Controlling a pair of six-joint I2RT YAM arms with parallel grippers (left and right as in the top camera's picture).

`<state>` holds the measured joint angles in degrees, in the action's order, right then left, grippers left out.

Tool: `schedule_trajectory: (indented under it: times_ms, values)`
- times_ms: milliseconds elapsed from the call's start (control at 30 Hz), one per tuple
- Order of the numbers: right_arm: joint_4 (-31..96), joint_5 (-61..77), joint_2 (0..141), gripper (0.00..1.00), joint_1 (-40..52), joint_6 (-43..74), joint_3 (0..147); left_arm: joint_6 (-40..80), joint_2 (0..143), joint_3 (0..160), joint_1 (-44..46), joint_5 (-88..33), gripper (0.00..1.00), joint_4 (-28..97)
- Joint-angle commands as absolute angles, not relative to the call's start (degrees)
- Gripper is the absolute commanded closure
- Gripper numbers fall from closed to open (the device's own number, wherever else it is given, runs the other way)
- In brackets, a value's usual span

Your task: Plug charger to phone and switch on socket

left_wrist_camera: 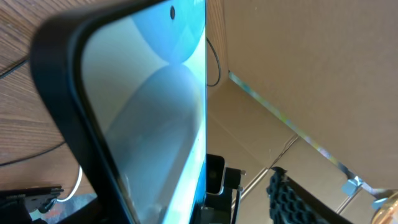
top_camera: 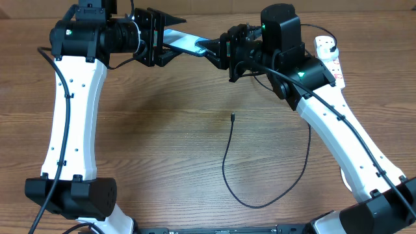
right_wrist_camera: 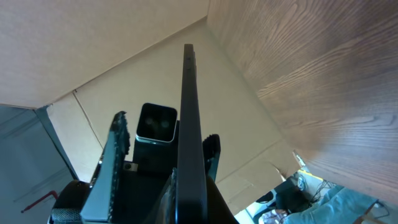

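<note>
The phone, teal screen up, hangs in the air at the back of the table between my two grippers. My right gripper is shut on its right end; in the right wrist view the phone runs edge-on between the jaws. My left gripper is open, its fingers spread around the phone's left end; the screen stands left of centre in the left wrist view. The charger's connector tip lies free on the table. Its black cable loops forward and back to the white socket, largely hidden behind my right arm.
The wooden table stretches in front of both arms. Cardboard walls stand behind the table. The right arm's own black wiring runs along its white link over the right side.
</note>
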<state>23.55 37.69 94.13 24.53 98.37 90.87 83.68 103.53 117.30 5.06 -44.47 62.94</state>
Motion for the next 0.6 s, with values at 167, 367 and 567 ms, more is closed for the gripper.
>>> schedule_trajectory:
  times_ms: [167,367,567]
  values:
    - [21.9,39.1,92.0,0.96,25.8,101.7,92.7,84.5,103.8,117.1,5.3,-43.0,0.48,62.7]
    - [20.6,39.0,92.0,0.96,26.9,102.3,92.7,84.5,103.8,117.1,5.3,-43.0,0.58,62.7]
    - [20.6,39.0,92.0,0.96,26.9,102.3,92.7,84.5,103.8,117.1,5.3,-43.0,0.65,62.7]
